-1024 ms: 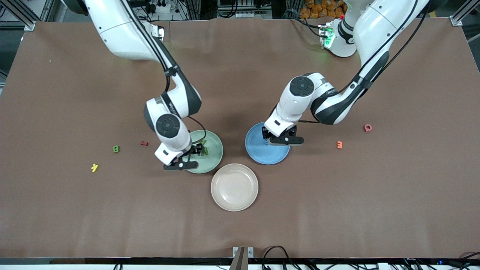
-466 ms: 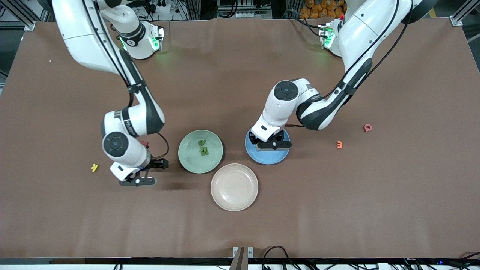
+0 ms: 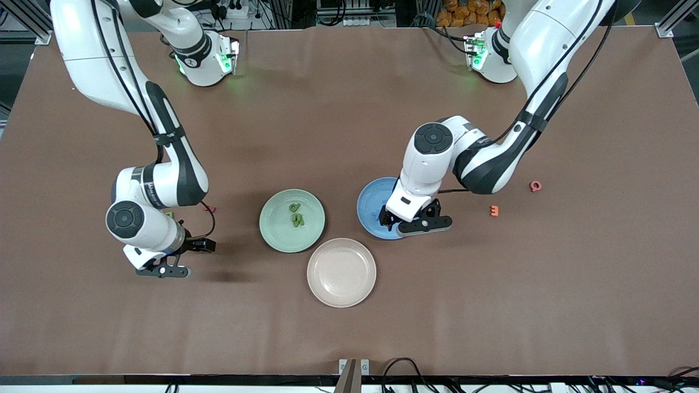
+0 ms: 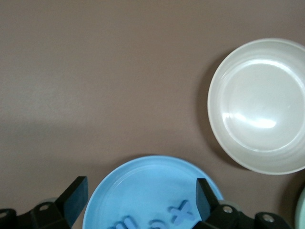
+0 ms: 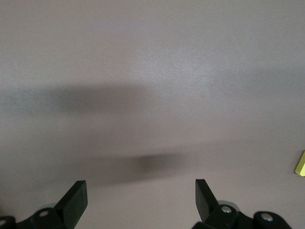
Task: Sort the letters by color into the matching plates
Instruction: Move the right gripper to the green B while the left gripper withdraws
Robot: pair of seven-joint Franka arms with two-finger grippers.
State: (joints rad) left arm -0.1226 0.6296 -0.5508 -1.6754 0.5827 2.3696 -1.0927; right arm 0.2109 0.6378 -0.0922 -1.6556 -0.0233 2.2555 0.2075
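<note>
Chunky blue letters (image 4: 180, 213) lie in the round matte blue plate (image 4: 143, 179) under the wide left pincer (image 4: 140, 200).

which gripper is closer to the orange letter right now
Left. The left gripper hangs open over the blue plate, close to the orange letter. The right gripper is open over bare table at the right arm's end, past the green plate.

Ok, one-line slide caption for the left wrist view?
Open left gripper over the blue plate holding blue letters, beige plate beside it.
</note>
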